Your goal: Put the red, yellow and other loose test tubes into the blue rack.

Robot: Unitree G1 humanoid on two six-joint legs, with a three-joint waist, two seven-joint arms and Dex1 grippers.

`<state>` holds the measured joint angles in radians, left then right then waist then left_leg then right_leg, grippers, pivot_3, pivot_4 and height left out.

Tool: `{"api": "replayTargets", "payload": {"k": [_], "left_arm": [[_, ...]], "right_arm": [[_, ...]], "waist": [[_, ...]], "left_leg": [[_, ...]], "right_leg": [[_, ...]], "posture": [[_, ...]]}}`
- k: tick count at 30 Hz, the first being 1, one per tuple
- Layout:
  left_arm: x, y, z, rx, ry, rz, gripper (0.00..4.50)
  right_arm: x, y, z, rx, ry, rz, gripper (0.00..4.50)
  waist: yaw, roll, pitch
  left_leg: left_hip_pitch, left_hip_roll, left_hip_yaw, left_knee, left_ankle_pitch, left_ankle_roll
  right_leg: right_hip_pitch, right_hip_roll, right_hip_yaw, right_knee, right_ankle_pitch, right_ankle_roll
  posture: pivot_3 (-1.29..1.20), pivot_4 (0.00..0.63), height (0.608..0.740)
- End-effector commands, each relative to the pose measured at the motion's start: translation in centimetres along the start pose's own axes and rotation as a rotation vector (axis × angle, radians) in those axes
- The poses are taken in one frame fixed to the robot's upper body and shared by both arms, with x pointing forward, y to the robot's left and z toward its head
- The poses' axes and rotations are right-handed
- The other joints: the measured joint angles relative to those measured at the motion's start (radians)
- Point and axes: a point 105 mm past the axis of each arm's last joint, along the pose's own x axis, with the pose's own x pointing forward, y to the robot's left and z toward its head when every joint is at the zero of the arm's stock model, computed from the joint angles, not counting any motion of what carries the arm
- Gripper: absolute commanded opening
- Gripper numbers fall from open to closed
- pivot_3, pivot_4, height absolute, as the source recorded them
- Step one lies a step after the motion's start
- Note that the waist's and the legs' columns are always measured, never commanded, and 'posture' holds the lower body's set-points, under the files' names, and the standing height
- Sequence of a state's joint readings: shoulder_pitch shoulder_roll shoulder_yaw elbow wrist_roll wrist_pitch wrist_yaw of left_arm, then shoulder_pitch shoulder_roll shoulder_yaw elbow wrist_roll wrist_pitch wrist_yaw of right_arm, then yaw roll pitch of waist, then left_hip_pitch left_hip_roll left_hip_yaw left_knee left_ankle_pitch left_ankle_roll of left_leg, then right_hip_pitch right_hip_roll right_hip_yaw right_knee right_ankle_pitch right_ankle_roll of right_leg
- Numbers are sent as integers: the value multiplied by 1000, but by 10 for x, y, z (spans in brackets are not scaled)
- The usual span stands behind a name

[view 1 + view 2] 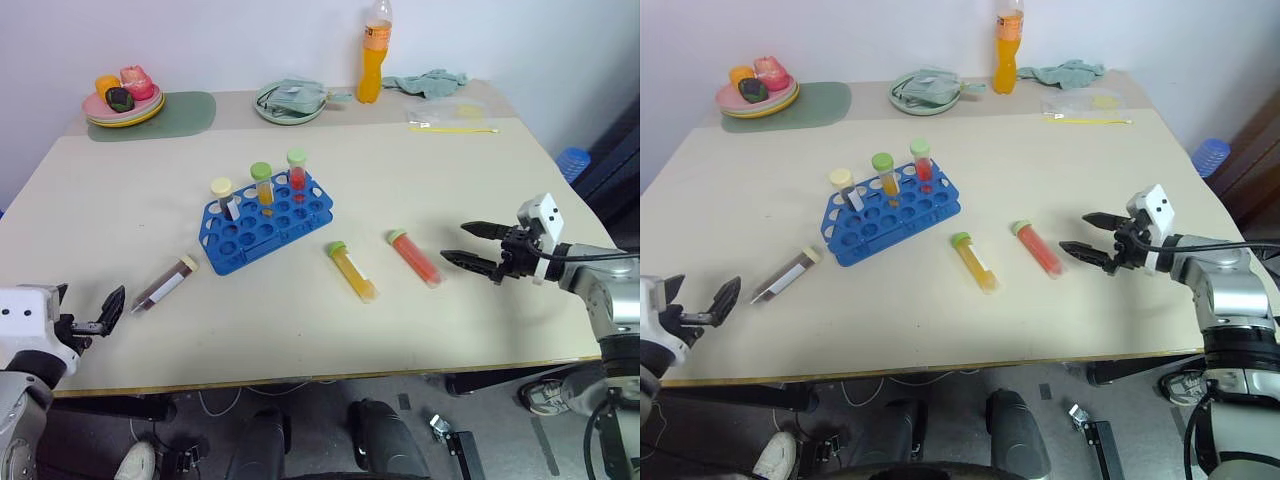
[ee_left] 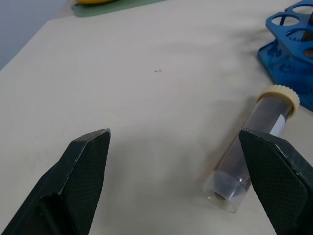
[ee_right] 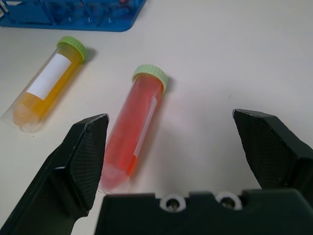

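Left eye view shows six test tubes in all on the cream table: three stand upright in the blue rack near the table's middle, and three lie loose. The standing ones are a yellow-capped tube, a green-capped orange tube and a green-capped red tube, all along the rack's far row; the other holes are vacant. Of the loose ones, the dark tube with a cream cap lies to the left of the rack, while the yellow tube and the red tube, both green-capped, lie side by side to its right, apart from each other. The left gripper hovers at the near left edge with its fingers spread wide and nothing between them, the dark tube lying just beyond. The right gripper is likewise wide open and empty, its fingertips just beside the red tube without touching it. At the far edge sit one stack of plates holding small items hard to identify, one bowl, one orange bottle cut off at the top, and a crumpled cloth.
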<state>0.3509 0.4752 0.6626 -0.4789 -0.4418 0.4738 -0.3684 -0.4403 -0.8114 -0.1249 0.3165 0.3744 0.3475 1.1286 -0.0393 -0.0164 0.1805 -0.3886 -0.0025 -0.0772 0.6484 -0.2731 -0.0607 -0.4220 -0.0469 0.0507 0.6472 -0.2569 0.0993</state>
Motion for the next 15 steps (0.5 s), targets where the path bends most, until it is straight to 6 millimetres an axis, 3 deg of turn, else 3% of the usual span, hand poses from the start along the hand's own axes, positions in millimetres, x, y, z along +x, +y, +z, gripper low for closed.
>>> {"api": "replayTargets", "payload": {"k": [1, 10, 15], "left_arm": [[-7, 2, 8, 20, -36, 24, 4300], [-4, -9, 14, 14, -62, -10, 4300], [7, -32, 24, 13, -102, -114, 4300]], "right_arm": [[-1, -1, 13, -46, -13, 14, 4500], [3, 0, 22, -49, -8, 19, 4500], [6, -4, 24, -55, 12, -36, 4500]], "waist": [[0, 0, 0], [3, 0, 0], [5, 0, 0]], "left_leg": [[0, 0, 0, 0, 0, 0], [0, 0, 0, 0, 0, 0], [0, 0, 0, 0, 0, 0]], "right_leg": [[0, 0, 0, 0, 0, 0], [0, 0, 0, 0, 0, 0], [1, 0, 0, 0, 0, 0]], "posture": [[0, 150, 740], [0, 150, 740], [0, 150, 740]]}}
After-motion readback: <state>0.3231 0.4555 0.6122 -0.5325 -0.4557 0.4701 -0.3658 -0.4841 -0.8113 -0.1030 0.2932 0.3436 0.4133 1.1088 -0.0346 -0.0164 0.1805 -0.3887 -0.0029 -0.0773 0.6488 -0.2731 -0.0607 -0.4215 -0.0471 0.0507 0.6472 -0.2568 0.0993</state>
